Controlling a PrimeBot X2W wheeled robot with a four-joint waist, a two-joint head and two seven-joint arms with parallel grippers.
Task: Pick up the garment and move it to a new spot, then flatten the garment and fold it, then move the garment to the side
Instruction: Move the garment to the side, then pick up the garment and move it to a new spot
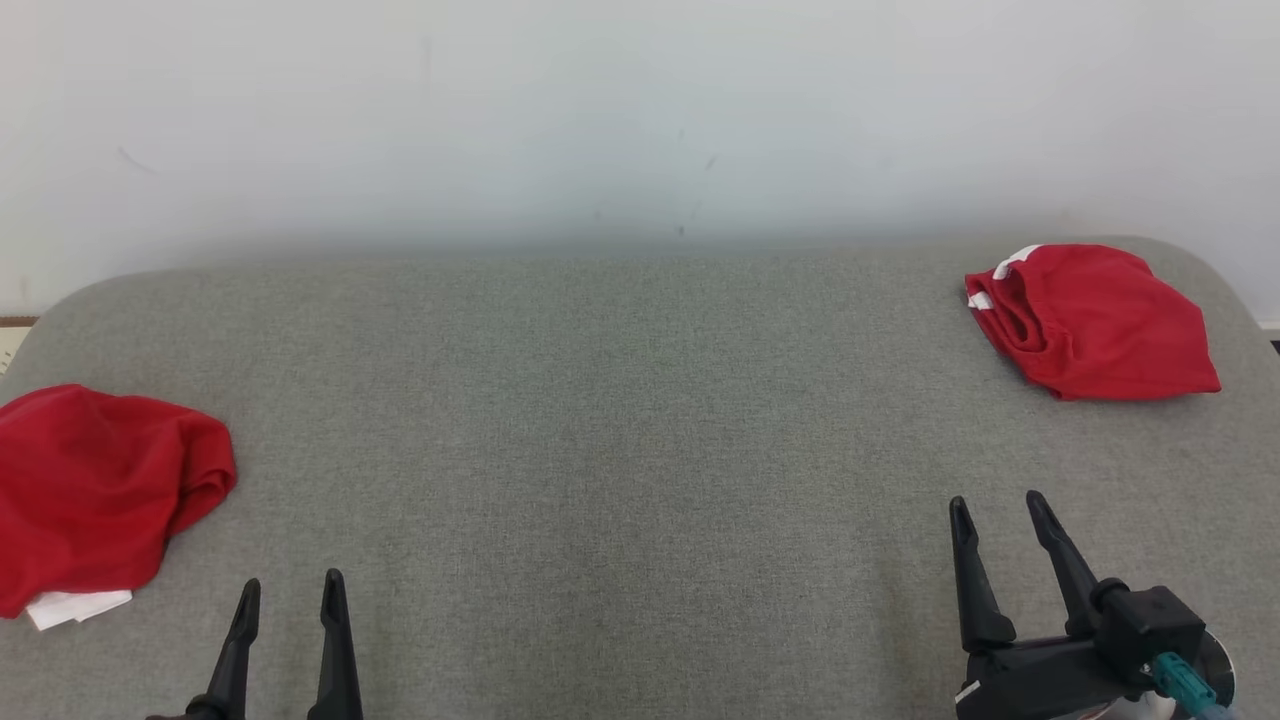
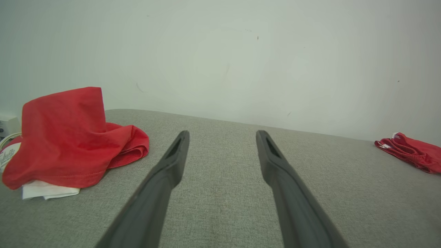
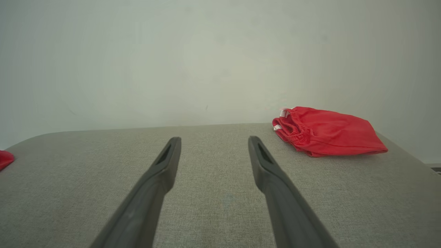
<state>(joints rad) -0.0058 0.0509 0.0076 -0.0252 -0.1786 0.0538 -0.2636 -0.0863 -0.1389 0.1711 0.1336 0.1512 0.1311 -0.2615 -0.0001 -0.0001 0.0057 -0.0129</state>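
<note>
Two red garments lie on the grey fabric table (image 1: 620,420). A crumpled red garment (image 1: 95,490) with a white piece under its near edge sits at the left edge, just left of my left gripper (image 1: 291,582). It rises in a peak in the left wrist view (image 2: 69,137), left of the open gripper (image 2: 223,133). A bunched red garment (image 1: 1095,320) with white trim lies at the far right corner, well beyond my right gripper (image 1: 997,500). The right wrist view shows that garment (image 3: 330,132) ahead and to the right of the open, empty gripper (image 3: 215,138).
A pale wall (image 1: 640,120) rises directly behind the table's far edge. The table's corners are rounded and the right garment lies close to the far right one. A wide stretch of bare grey fabric lies between the two garments.
</note>
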